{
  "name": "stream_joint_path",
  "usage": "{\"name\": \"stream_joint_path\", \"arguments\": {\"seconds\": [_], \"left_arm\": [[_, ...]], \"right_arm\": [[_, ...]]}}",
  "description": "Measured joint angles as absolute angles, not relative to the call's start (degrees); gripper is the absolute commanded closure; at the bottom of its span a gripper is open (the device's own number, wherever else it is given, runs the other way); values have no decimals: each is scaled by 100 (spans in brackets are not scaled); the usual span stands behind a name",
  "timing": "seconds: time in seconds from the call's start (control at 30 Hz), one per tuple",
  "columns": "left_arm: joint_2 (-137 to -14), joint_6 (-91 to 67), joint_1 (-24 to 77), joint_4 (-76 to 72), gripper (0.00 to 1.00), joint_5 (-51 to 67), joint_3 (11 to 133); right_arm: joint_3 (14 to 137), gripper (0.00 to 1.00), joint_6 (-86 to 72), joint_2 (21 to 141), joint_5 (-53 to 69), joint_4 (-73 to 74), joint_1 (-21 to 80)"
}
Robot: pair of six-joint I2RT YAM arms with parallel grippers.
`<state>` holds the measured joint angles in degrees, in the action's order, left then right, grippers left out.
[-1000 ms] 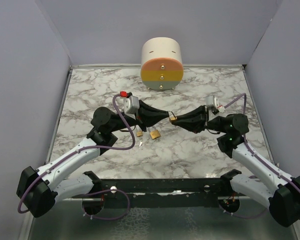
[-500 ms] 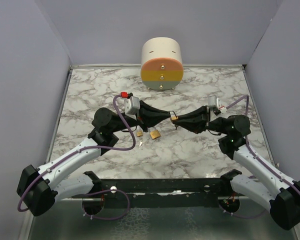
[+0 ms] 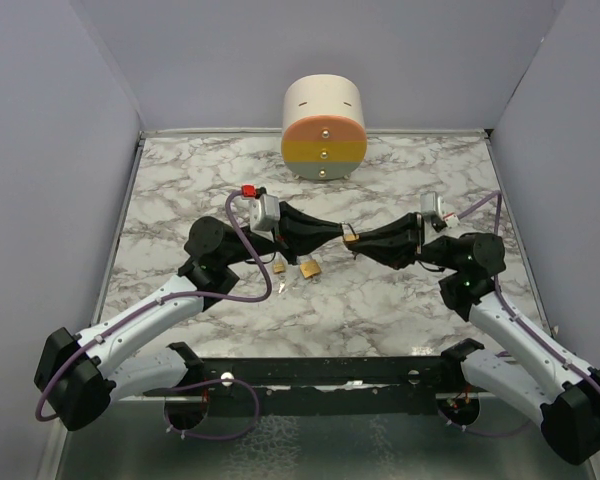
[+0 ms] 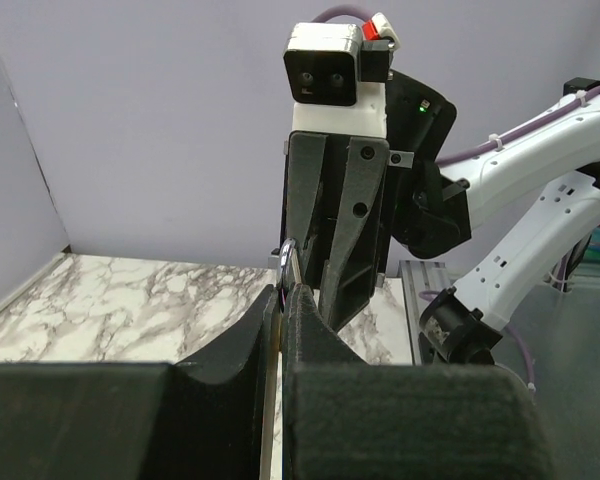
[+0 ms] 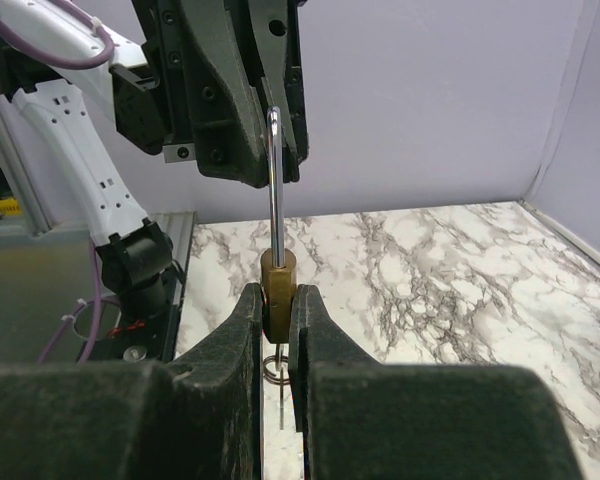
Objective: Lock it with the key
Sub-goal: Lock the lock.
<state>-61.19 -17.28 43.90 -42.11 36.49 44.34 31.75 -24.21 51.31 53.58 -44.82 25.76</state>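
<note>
Right claw point(image 5: 277, 304) clamped on padlock point(image 5: 277, 277), fingers pressing both sides of the brass body. Steel shackle point(image 5: 274, 180) sticks straight up out of the grip in the wrist view; can't tell if it is latched. Small ring shows between the fingers under the body, unclear what it is.

Left claw point(image 4: 285, 296) pinched together at the padlock's steel shackle, seen edge-on. Only a sliver pokes past the fingertips.

Top view: both claws point at each other over mid-desk, tips just beside one another, raised off the surface. Padlock is up there between the tips, right about centre.

Marble desk point(image 3: 180, 190) below. Two spare locks point(image 3: 310, 269) lie on it under and just near side of the left claw, side by side, with a small pale bit near them, too small to name.

Drum point(image 3: 323, 120) on its side at the far edge, round face striped orange, yellow, green, well apart from the claws.
</note>
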Motion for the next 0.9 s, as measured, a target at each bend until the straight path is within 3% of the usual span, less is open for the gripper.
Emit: {"name": "stream_joint_path", "arguments": {"seconds": [0.9], "left_arm": [[-6101, -1815, 4486, -4912, 100, 3448, 4158]], "right_arm": [[3277, 98, -3293, 5078, 5129, -4925, 2582]]}}
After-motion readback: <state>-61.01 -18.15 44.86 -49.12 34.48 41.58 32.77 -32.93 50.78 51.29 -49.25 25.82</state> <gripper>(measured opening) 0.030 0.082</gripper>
